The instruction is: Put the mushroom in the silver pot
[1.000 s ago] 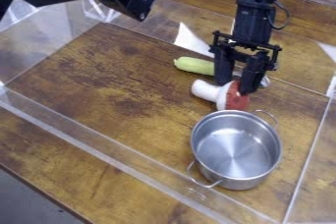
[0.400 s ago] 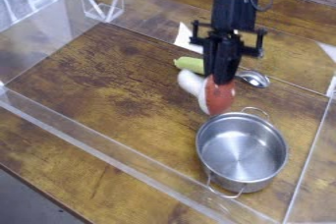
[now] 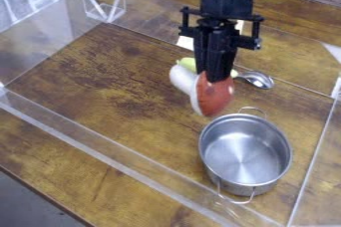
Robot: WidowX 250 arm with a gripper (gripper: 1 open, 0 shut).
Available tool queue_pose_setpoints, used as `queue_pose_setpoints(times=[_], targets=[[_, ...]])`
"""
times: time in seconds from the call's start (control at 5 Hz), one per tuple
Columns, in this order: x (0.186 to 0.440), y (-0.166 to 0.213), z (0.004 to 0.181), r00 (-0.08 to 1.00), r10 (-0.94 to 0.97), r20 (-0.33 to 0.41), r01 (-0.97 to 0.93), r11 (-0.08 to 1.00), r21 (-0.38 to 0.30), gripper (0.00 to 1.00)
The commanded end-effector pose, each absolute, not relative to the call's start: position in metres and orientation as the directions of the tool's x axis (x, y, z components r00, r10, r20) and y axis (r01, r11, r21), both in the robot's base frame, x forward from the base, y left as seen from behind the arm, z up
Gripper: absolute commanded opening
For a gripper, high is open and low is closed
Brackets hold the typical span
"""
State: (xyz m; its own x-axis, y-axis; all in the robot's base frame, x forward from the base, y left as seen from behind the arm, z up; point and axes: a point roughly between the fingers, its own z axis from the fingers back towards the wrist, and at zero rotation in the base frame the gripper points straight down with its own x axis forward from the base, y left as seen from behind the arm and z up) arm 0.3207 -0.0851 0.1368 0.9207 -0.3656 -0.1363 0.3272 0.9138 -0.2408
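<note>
Red-brown and white, the mushroom [image 3: 208, 88] hangs pinched in your fingers [image 3: 213, 70], lifted clear of the wooden table [image 3: 107, 82] so it can pass over the rim. Your silver pot [image 3: 245, 152] waits empty, just below and beside it.

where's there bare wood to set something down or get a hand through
Free: the broad bare wood left of the round shiny silver pot, out to the clear plastic wall. Crowded: the back right, where the shut black gripper holds the red-brown toy mushroom by the yellow-green vegetable.
</note>
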Motion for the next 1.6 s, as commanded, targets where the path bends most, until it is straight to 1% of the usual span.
queue_pose_setpoints(times=[0.0,0.2,0.4,0.6,0.8,1.0,1.4], targets=[[0.294,-0.103,0.161,0.897,-0.44,-0.036,0.419,0.875,-0.244,0.0],[0.285,-0.123,0.149,0.899,-0.438,-0.014,0.419,0.869,-0.264,0.0],[0.284,-0.141,0.132,0.9,-0.435,0.014,0.421,0.862,-0.284,0.0],[0.295,-0.145,0.114,0.865,-0.502,0.023,0.486,0.825,-0.288,0.0],[0.304,-0.145,0.103,0.832,-0.553,0.036,0.539,0.792,-0.286,0.0],[0.31,-0.144,0.099,0.797,-0.601,0.057,0.591,0.757,-0.278,0.0],[0.316,-0.137,0.095,0.835,-0.542,0.092,0.544,0.79,-0.285,0.0]])
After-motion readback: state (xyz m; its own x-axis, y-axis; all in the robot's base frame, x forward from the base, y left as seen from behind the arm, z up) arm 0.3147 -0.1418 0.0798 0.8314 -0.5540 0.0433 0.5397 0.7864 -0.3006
